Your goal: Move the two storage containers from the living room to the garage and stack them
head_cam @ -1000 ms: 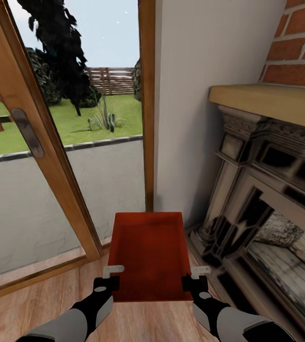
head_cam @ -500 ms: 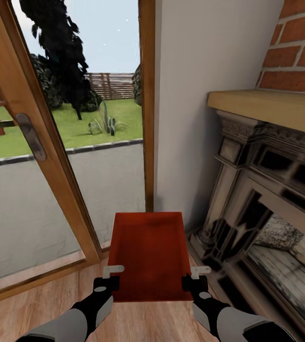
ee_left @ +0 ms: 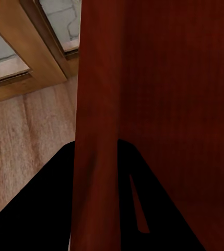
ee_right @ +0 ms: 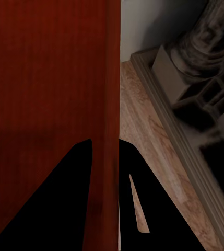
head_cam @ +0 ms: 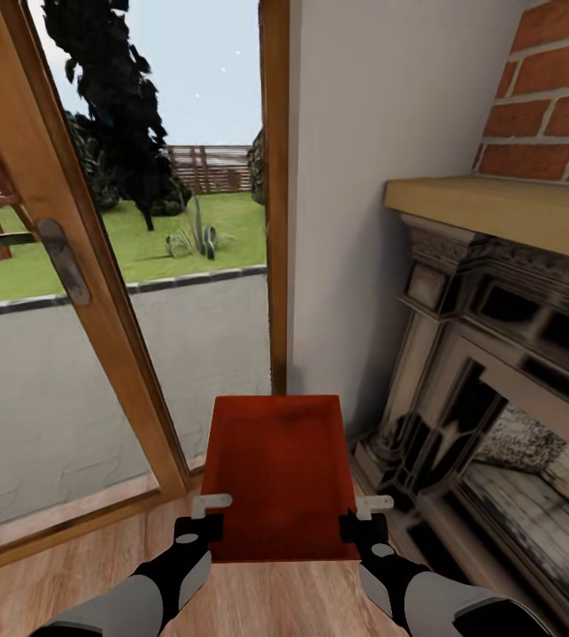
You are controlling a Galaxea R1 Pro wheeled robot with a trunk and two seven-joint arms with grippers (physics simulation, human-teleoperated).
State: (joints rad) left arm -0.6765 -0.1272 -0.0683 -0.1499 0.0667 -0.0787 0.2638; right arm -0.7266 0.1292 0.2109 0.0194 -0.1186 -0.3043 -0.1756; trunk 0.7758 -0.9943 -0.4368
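Observation:
One orange-red storage container [head_cam: 275, 473] hangs level in front of me above the living room's light wood planks. My left gripper [head_cam: 203, 522] is shut on its near left wall and my right gripper [head_cam: 361, 522] is shut on its near right wall. In the left wrist view the thin red wall [ee_left: 143, 104] runs between the dark fingers of the left gripper [ee_left: 96, 178]. In the right wrist view the same happens with the container wall [ee_right: 49, 78] and the right gripper [ee_right: 105, 178]. The garage and its floor are out of view.
A wood-framed glass door [head_cam: 72, 292] stands close ahead on the left, with a patio and lawn behind it. A white wall [head_cam: 372, 177] is straight ahead. The brick-and-dark-stone fireplace [head_cam: 496, 372] with its wooden mantel [head_cam: 505, 208] crowds the right side.
The whole view has shifted a little, with the door and fireplace sliding in the picture, so the camera moved. Both grippers keep the same hold on the container.

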